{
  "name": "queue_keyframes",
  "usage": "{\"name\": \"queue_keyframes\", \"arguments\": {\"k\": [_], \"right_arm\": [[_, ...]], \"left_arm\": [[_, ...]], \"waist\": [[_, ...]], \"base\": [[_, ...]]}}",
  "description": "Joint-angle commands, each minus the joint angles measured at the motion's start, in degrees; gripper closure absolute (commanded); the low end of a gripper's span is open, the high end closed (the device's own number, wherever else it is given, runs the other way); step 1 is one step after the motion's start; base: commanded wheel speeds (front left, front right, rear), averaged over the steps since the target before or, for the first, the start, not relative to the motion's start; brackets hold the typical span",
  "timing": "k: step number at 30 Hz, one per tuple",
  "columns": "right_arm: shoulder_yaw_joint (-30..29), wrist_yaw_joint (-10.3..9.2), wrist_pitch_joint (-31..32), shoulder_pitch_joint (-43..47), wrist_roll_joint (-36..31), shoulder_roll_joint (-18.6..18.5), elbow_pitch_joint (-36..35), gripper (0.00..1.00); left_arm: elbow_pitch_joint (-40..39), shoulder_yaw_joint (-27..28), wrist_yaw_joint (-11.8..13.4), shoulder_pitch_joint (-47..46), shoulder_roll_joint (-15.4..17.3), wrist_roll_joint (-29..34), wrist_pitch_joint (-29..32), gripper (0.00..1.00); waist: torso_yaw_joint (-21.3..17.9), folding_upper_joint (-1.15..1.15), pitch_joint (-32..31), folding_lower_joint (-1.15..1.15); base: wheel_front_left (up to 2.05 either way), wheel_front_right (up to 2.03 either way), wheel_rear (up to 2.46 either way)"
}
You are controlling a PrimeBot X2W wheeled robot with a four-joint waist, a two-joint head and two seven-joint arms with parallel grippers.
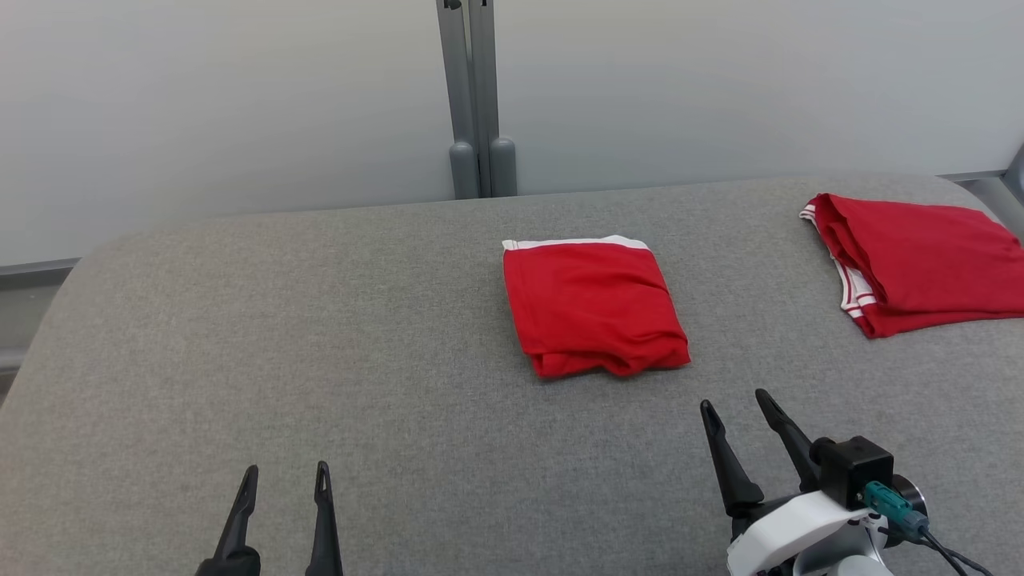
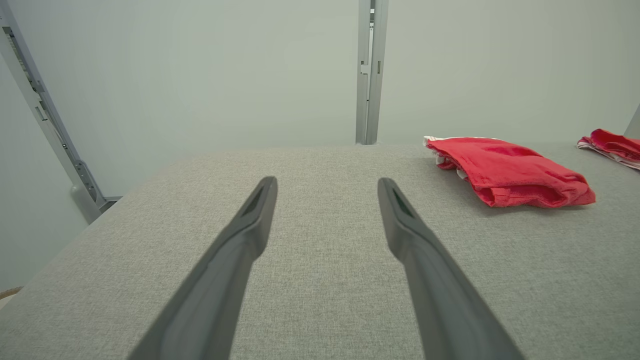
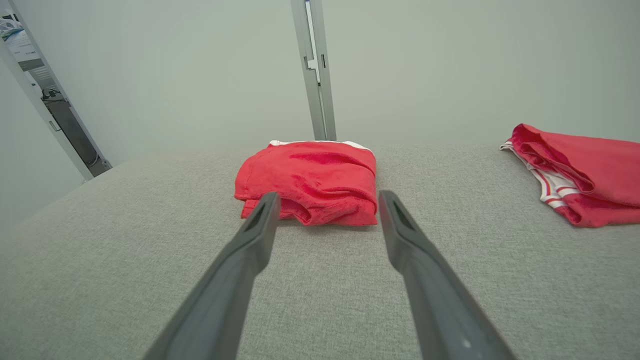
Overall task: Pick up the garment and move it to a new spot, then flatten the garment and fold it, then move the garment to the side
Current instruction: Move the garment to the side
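The red shirt (image 1: 594, 306) looks folded, so the right tool (image 1: 733, 398) should grab it next. That tool and the left tool (image 1: 287, 466) are wide open and empty.

The right hand (image 3: 327, 194) reaches out low over the grey fabric table (image 3: 100, 260), its two dark fingers (image 3: 235, 280) spread wide with nothing between them. Just ahead lies the folded red garment (image 3: 310, 175), with white trim along its far edge and a rumpled near edge. One fingertip overlaps the garment's near corner; whether it touches the cloth is hard to say. A second red garment (image 3: 590, 170) with striped white trim lies well apart at the right. Behind, a grey post (image 3: 315, 70) stands against a pale wall (image 3: 175, 75).
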Motion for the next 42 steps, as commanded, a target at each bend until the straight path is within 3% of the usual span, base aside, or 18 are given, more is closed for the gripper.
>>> {"name": "queue_keyframes", "arguments": {"k": [1,20,27,32,36,42], "right_arm": [[-0.1,-0.08,-0.2,0.6,0.1,0.1,-0.1,0.00],[1.7,-0.08,-0.2,-0.5,2.6,-1.0,0.7,0.00],[6.1,-0.08,-0.1,-5.9,8.4,-6.4,2.2,0.00],[9.2,-0.08,-0.1,-12.3,16.4,-12.1,3.2,0.00],[12.9,-0.08,0.4,-17.8,27.7,-16.8,4.4,0.00],[16.6,-0.08,7.7,-24.3,46.8,-24.6,1.4,0.00]], "left_arm": [[0.1,0.0,0.2,0.2,0.1,0.4,-0.1,0.00],[0.2,-1.2,0.1,-1.3,0.1,0.8,-0.1,0.00],[-1.5,-3.4,0.9,-3.4,0.1,0.3,-0.1,0.00],[-2.5,-5.9,1.4,-6.3,0.1,0.9,-0.1,0.00],[-2.8,-7.7,1.8,-8.8,0.1,1.0,-0.1,0.00],[-3.5,-10.4,2.4,-12.0,0.1,1.6,-0.1,0.00]], "waist": [[0.0,0.00,0.0,0.00],[1.2,0.00,2.4,0.00],[2.6,0.00,6.0,0.00],[4.2,0.00,10.7,0.00],[5.9,0.00,13.9,0.00],[8.1,0.00,18.5,0.00]], "base": [[0.00,0.00,0.00],[0.00,0.00,0.00],[0.00,0.00,0.00],[0.00,0.00,0.00],[0.00,0.00,0.00],[0.00,0.00,0.00]]}}
